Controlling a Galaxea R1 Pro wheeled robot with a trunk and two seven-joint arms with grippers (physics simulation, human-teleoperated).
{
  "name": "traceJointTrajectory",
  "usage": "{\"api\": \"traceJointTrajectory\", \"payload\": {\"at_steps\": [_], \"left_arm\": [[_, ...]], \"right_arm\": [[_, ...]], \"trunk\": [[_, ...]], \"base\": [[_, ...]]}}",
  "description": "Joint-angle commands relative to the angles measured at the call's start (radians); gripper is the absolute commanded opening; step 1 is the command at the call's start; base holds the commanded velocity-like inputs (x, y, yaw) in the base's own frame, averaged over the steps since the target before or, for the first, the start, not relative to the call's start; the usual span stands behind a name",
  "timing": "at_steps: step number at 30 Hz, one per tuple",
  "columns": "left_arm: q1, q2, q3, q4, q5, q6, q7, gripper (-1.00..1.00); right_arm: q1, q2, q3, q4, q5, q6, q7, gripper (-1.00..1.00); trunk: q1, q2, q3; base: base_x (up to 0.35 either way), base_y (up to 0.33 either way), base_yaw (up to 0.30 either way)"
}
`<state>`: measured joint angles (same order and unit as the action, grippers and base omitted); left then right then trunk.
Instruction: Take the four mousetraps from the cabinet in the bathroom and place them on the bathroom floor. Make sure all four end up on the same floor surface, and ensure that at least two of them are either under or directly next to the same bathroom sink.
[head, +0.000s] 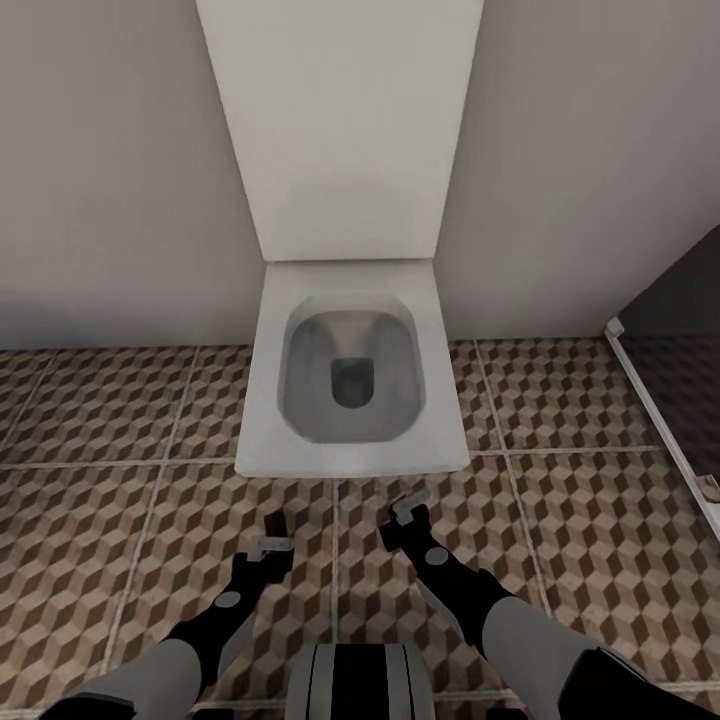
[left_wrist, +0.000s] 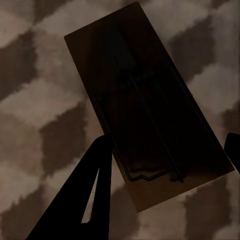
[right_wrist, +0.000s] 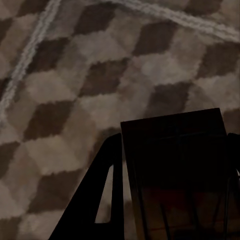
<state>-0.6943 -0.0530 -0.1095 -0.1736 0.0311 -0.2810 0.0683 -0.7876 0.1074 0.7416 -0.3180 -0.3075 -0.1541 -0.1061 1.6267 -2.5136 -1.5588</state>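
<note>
We face the toilet with both arms low over the bathroom floor. Our left gripper is clamped on 1 mousetrap, our right gripper on a second mousetrap. Neither trap is placed yet, and we still need to reach a sink.

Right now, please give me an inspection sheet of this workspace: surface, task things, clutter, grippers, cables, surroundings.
Surface: bathroom floor, cube-pattern tiles with pale grout lines.
Task things: one mousetrap between the left gripper's fingers; a second mousetrap between the right gripper's fingers. Both are over the floor.
Clutter: nothing seen.
Grippers: left gripper shut on a mousetrap; right gripper shut on a mousetrap; both low, in front of the toilet.
Cables: nothing seen.
Surroundings: white square toilet with lid raised against the plain wall; dark glass panel with white frame at the right.
</note>
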Motion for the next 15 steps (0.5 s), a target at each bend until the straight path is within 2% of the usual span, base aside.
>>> {"api": "traceJointTrajectory", "payload": {"at_steps": [1,15], "left_arm": [[-0.001,-0.001,-0.009,0.002,0.003,-0.004,0.008,-1.0],[-0.001,-0.007,-0.009,0.014,0.003,-0.006,0.008,-1.0]], "right_arm": [[-0.001,0.0,0.009,0.001,-0.012,-0.005,-0.005,-1.0],[-0.001,-0.002,0.008,0.003,-0.01,-0.038,-0.004,-1.0]], "trunk": [[0.0,0.0,0.0],[0.0,0.0,0.0]], "base": [[0.0,0.0,0.0],[0.0,0.0,0.0]]}}
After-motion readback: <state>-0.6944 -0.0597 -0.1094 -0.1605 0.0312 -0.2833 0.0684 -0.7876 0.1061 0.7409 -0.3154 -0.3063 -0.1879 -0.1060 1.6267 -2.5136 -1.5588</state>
